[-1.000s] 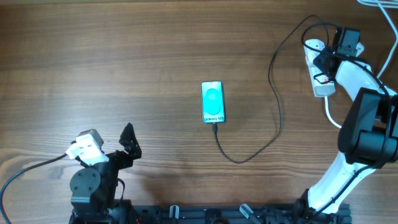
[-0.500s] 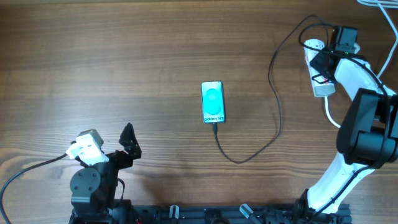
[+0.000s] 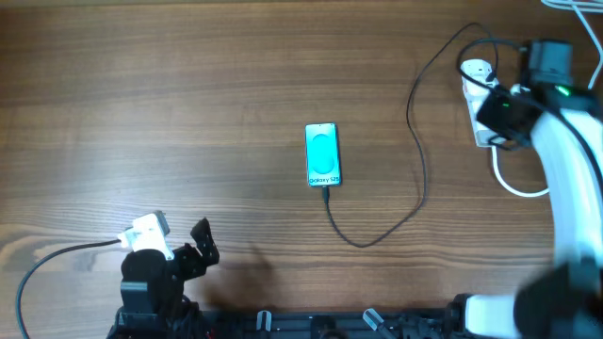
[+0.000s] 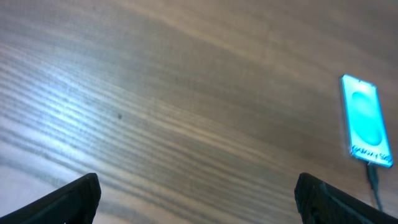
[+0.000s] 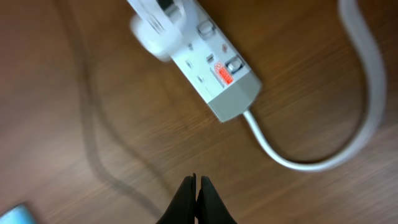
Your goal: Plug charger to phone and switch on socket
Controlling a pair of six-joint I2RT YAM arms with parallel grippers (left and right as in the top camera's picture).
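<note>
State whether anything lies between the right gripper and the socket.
Nothing visible does. In the right wrist view, only bare table lies between the shut right gripper and the socket. The white cord curves away to one side, clear of that path.

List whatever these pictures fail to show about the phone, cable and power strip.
- Whether the cable is fully seated in the phone: too small overhead, blurred near the edge in the left wrist view.
- Switch positions on the power strip: blurred in the right wrist view; the right arm covers part overhead.
- The cable's far end: the right wrist frame's top edge cuts the strip off there.
</note>
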